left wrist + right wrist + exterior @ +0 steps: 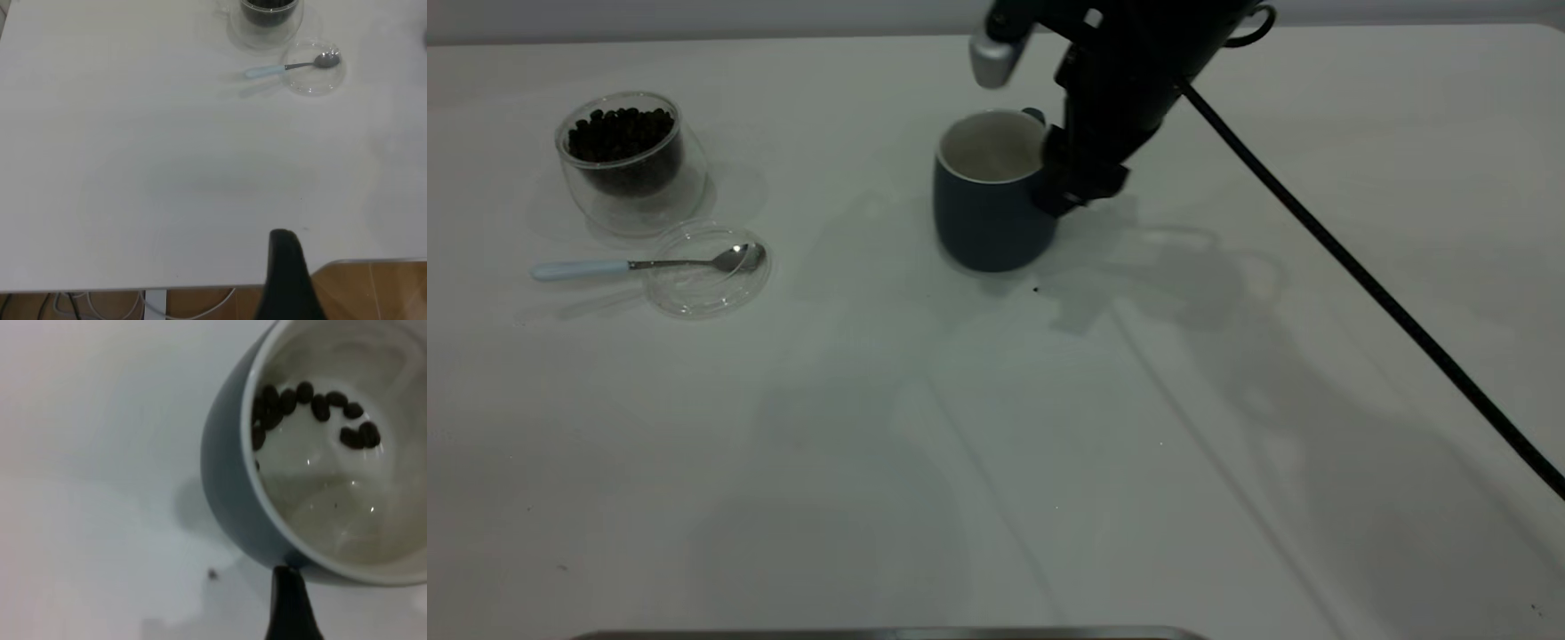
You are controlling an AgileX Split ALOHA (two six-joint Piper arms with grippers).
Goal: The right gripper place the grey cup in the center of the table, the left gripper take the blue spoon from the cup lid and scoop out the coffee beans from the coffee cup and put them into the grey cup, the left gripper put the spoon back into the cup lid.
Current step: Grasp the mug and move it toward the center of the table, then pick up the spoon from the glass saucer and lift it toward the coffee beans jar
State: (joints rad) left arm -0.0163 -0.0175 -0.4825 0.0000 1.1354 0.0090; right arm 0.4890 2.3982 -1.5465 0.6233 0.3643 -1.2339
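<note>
Right end effector [1069, 191] part open at grey cup [987, 209] handle side; tipping risk, beans inside, if withdrawn carelessly.

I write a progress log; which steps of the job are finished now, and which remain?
In hand: the right gripper is at the handle side of the dark blue-grey ceramic mug, which stands near the table's centre and already holds a few beans. Left: the blue-handled spoon lies untouched on the clear glass lid; the glass cup is full.
</note>
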